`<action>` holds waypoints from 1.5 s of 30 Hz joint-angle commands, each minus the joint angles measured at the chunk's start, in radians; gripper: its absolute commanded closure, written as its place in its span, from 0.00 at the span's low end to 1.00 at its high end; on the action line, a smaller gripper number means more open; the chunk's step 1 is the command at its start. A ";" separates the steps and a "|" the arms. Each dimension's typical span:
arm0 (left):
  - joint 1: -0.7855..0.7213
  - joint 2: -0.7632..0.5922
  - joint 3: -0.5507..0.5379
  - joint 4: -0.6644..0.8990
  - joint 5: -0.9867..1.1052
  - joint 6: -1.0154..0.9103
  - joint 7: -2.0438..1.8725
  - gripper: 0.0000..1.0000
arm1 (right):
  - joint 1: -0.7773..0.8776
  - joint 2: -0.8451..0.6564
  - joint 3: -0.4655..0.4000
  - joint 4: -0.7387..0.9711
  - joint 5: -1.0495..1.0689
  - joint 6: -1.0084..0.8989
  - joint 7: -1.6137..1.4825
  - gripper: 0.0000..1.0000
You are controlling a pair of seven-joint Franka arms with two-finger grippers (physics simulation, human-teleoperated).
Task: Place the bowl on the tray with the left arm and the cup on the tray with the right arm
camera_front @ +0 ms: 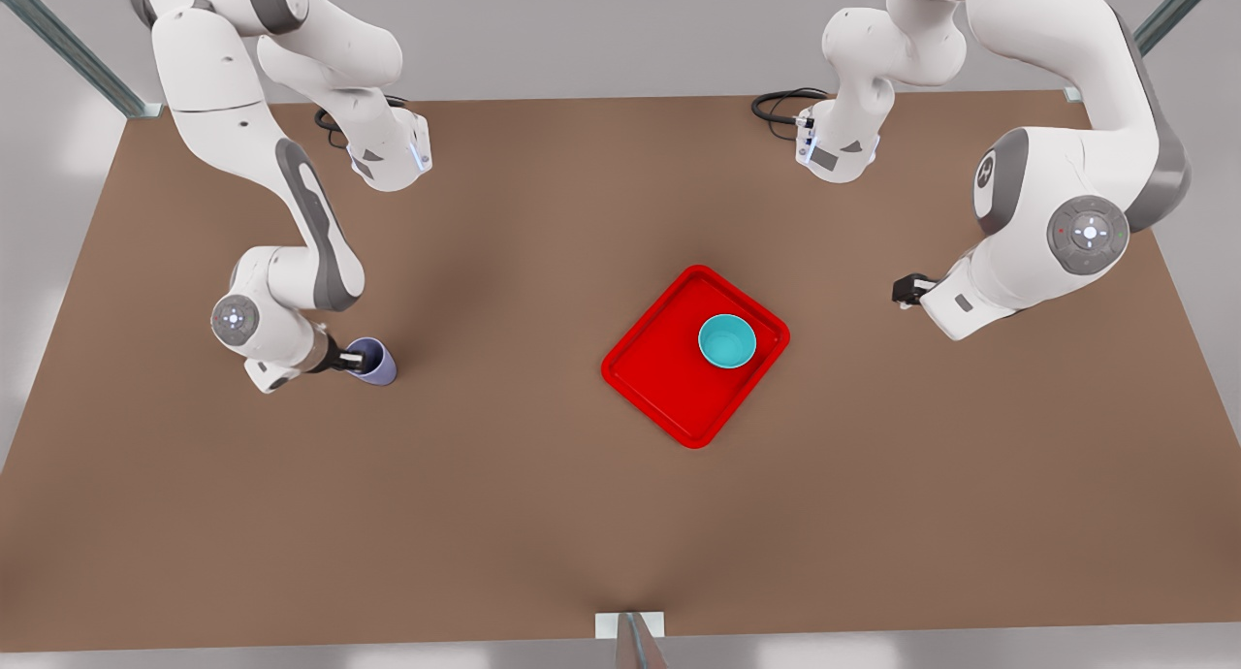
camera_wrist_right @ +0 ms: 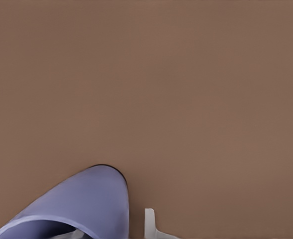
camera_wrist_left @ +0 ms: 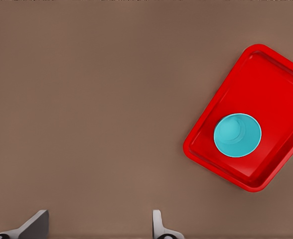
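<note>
Looks light, stiff and slick: small lavender tapered cup (camera_front: 375,361) near the brown counter's (camera_front: 543,514) left edge, right tool (camera_front: 351,362) open around its rim wall; left tool (camera_wrist_left: 99,224) spread, empty, waiting; teal glossy bowl (camera_front: 727,340) already on the red rimmed tray (camera_front: 659,378).

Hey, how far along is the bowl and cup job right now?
Done: the teal bowl sits on the red tray, and the left gripper hangs open away from it. In hand: the right gripper is at the lavender cup, a finger inside its rim. Left: carrying the cup to the tray.
</note>
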 commanded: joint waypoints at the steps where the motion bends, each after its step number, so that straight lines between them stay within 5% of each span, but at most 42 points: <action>1: 0.000 0.000 0.000 0.000 0.000 0.000 0.000 0.00 | 0.000 0.000 0.000 0.000 0.000 0.000 0.000 0.71; 2: 0.000 0.000 0.000 -0.001 0.000 0.000 0.000 0.00 | 0.002 0.000 0.000 0.000 0.000 0.000 0.000 0.78; 19: 0.000 -0.005 -0.006 0.002 -0.004 0.000 -0.001 0.00 | 0.014 -0.008 0.002 0.008 0.006 -0.005 0.015 0.79; 24: 0.000 0.000 0.000 0.045 0.003 -0.009 0.003 0.00 | 0.015 0.001 0.098 0.202 -0.001 -0.186 0.205 0.79; 28: 0.000 -0.002 -0.003 0.048 0.005 -0.014 -0.009 0.00 | 0.167 0.020 0.110 0.308 0.000 -0.216 0.469 0.79; 31: 0.000 0.001 -0.001 0.048 -0.009 -0.005 0.005 0.00 | 0.308 0.159 0.112 0.613 0.005 -0.364 0.744 0.79; 36: 0.003 0.023 0.040 0.043 0.003 -0.046 0.002 0.00 | 0.439 0.359 0.146 0.974 0.009 -0.345 0.960 0.79; 45: 0.003 0.051 0.048 0.048 -0.032 -0.049 0.005 0.00 | 0.620 0.475 0.169 1.071 0.000 -0.250 0.988 0.79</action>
